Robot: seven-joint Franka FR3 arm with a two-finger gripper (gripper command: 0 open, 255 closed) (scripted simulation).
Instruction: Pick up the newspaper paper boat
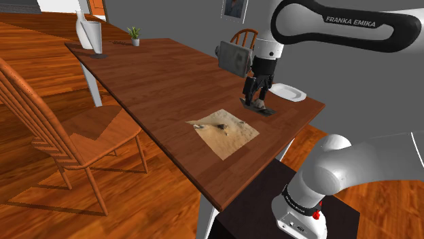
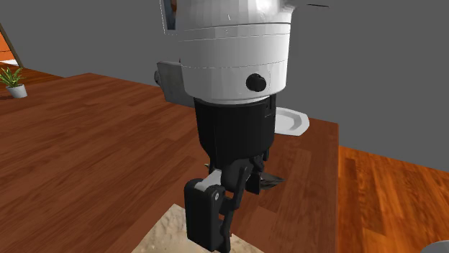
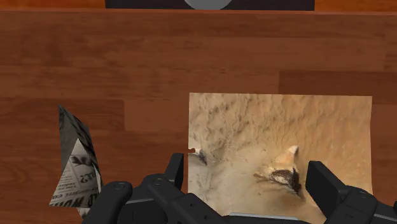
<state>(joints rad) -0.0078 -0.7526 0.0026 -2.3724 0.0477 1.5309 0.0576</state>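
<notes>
The newspaper paper boat (image 3: 76, 170) is a small folded piece printed with black text, lying on the brown wooden table (image 1: 163, 75). In the wrist view it lies outside one finger (image 3: 175, 170), not between the two. My black gripper (image 3: 248, 179) is open, and under the gap between its fingers is the edge of a sandy mat (image 3: 280, 133). From the shoulder view the gripper (image 1: 255, 98) hovers low over the table near its far edge, with the boat (image 1: 262, 108) showing dark at its tips. The second exterior view has the gripper (image 2: 227, 198) with the boat (image 2: 268, 181) behind it.
The sandy mat (image 1: 224, 131) carries small rock-like lumps (image 3: 283, 172). A white plate (image 1: 289, 92) sits close beyond the gripper, and a grey flat panel (image 1: 234, 56) stands behind it. A white vase (image 1: 88, 30) and potted plant (image 1: 134, 34) stand at the table's far end. A wooden chair (image 1: 61, 129) is alongside.
</notes>
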